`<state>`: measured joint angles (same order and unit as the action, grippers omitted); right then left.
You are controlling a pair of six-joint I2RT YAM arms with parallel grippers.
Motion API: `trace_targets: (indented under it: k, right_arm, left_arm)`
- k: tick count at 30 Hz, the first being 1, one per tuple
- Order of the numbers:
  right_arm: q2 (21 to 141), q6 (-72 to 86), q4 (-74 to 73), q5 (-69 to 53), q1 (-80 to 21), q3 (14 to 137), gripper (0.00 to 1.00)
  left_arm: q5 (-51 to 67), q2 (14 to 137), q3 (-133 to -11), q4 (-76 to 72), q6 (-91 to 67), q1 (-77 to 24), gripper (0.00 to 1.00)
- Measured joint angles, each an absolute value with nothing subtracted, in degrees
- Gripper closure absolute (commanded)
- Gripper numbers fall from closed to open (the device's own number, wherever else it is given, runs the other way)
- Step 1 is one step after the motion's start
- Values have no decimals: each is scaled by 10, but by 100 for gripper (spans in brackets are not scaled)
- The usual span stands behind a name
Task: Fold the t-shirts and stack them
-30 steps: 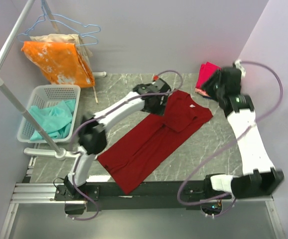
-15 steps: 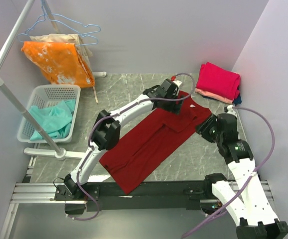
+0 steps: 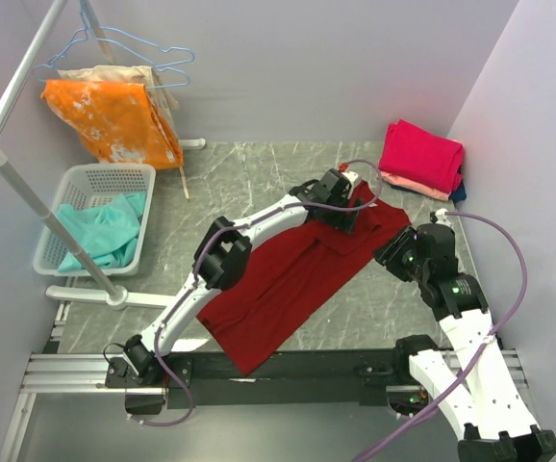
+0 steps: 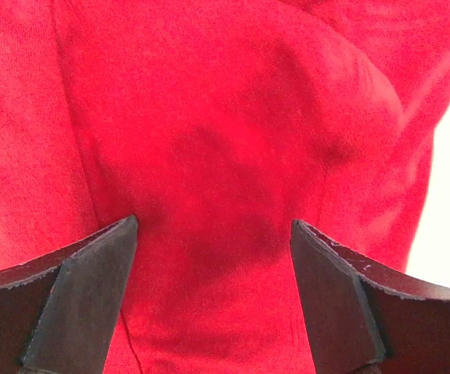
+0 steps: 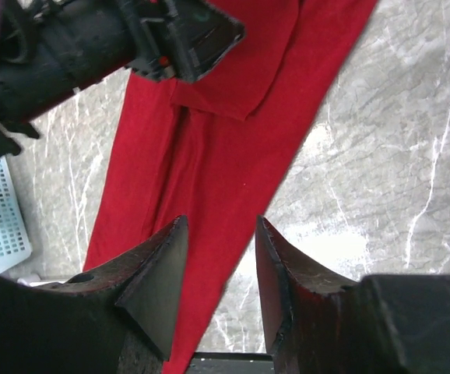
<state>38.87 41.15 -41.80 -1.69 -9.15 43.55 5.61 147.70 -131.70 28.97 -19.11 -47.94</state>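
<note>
A maroon t-shirt (image 3: pixel 288 274) lies spread lengthwise across the marble table, both sleeves folded in. It fills the left wrist view (image 4: pixel 209 117) and shows in the right wrist view (image 5: pixel 209 156). My left gripper (image 3: pixel 347 214) hovers open just above the shirt's collar end, jaws wide with cloth between them (image 4: pixel 213 257). My right gripper (image 3: pixel 393 252) is open and empty above the shirt's right edge (image 5: pixel 221 234). A stack of folded shirts, bright pink (image 3: pixel 420 154) on top of peach and dark blue, sits at the back right.
A white basket (image 3: pixel 76 183) holding a teal shirt (image 3: pixel 100 236) stands at the left. An orange cloth (image 3: pixel 114 120) hangs on a rack with a white pole (image 3: pixel 28 192). The table's front edge runs just below the shirt's hem.
My right arm swung down from the folded stack to the shirt's right edge. My left gripper slid right along the shirt toward the collar.
</note>
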Motion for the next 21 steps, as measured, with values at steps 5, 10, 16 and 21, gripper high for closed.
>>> trace_targets:
  k: [5,10,16,21]
  right_arm:
    - [395,416,-416,-23,-93,435,54]
    - [415,417,-415,-31,-95,435,55]
    - [445,417,-411,-45,-108,435,56]
    - [465,415,-409,-50,-140,435,57]
  left_arm:
    - [-35,1494,-1334,283,-193,-498,13]
    - [-158,1520,-1369,289,-213,-514,13]
    - [-244,1528,-1378,305,-269,-484,16]
    - [-285,1536,-1388,317,-310,-426,17]
